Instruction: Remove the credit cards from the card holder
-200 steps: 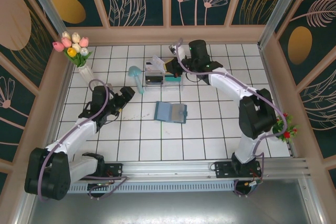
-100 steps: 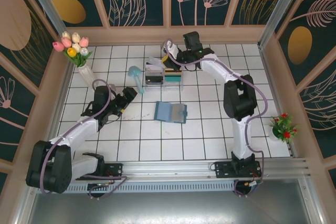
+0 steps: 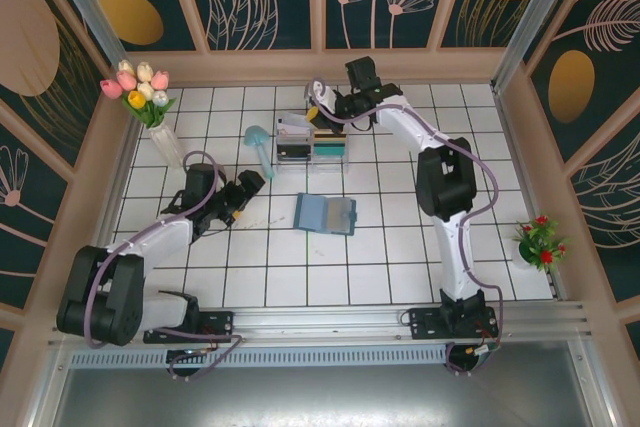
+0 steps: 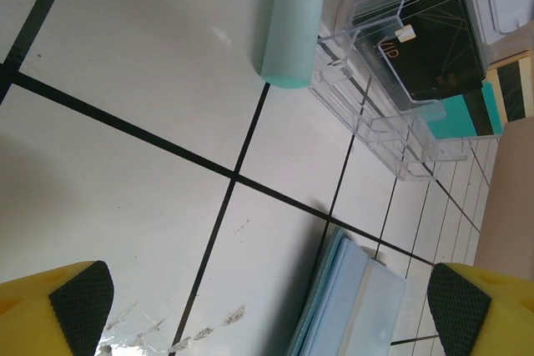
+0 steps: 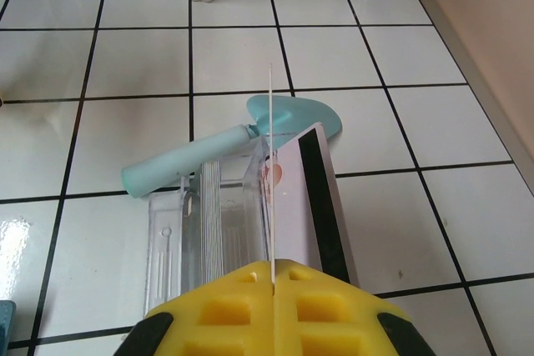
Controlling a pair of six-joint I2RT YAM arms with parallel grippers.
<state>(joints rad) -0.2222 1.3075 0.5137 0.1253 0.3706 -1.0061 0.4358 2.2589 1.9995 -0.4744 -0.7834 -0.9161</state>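
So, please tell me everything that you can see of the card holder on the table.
The card holder lies open and flat on the white tiled table, near its middle, nearer the arms than the clear box. It is slightly askew to the tile lines. Its inside looks soft, blue-grey, with layered slots. Only the table touches it.

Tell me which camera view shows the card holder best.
The top external view: the card holder lies open and whole on the white tiles. The left wrist view catches a blue-grey corner of it at the bottom edge. The right wrist view has a dark sliver at lower left, too small to identify.
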